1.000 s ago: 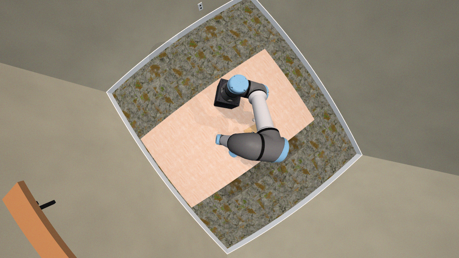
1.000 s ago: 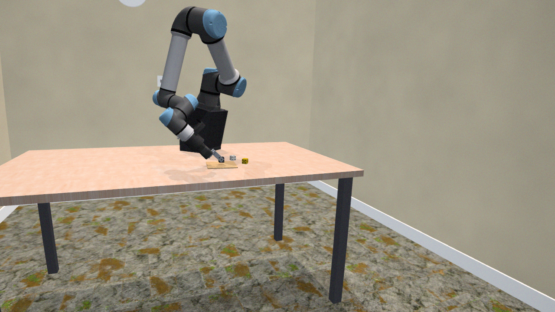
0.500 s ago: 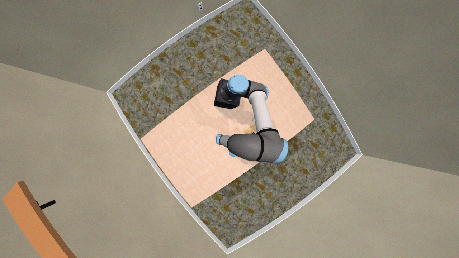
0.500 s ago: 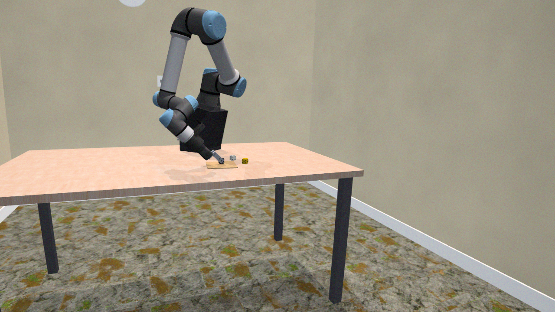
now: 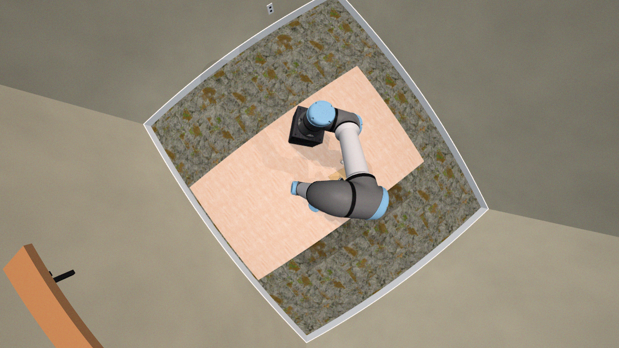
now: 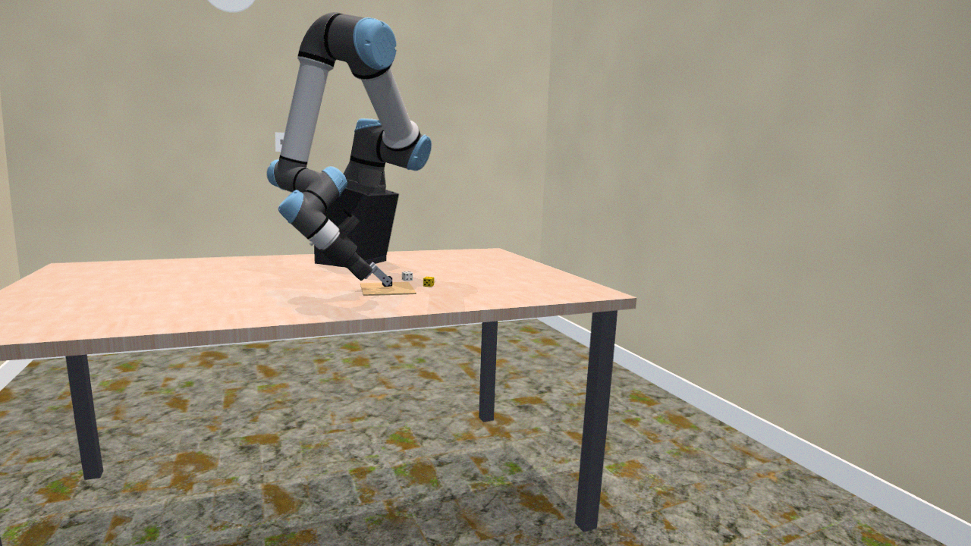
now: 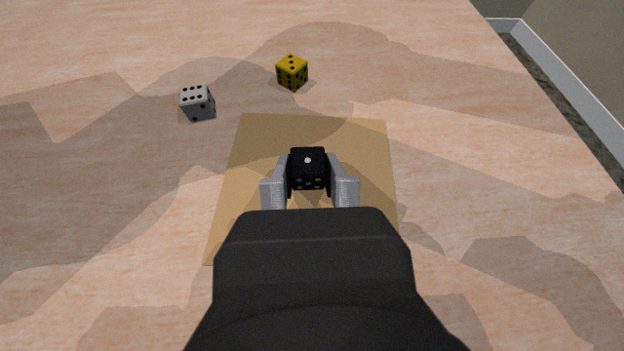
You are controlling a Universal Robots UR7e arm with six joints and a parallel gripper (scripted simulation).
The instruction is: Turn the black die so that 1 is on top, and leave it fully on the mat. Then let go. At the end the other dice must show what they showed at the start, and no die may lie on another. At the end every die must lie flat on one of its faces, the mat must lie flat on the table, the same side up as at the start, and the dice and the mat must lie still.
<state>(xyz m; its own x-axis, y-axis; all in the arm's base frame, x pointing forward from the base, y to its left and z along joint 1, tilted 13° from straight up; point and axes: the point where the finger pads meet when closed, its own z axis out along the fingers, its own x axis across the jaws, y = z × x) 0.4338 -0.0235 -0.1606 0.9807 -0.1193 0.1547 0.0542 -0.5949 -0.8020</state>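
My gripper (image 6: 384, 279) (image 7: 307, 167), tilted, is shut on the black die (image 6: 391, 283) (image 7: 307, 167), one finger on each side. In the wrist view the die's upper face shows a single white pip, and several pips show on the face towards the gripper body. The die is over the tan mat (image 5: 335, 174) (image 6: 405, 290) (image 7: 258, 132), low at its surface; I cannot tell whether it touches. The mat lies flat on the table. The white die (image 5: 342, 162) (image 6: 407, 276) (image 7: 197, 103) shows 6 on top. The yellow die (image 6: 428, 281) (image 7: 292, 72) shows 3 on top.
In the wrist view, the white die stands beyond the mat's far left corner and the yellow die beyond its far edge, both on the wooden table (image 5: 242, 207) (image 6: 203, 292) (image 7: 487, 161). The arm hides part of the mat in the top view.
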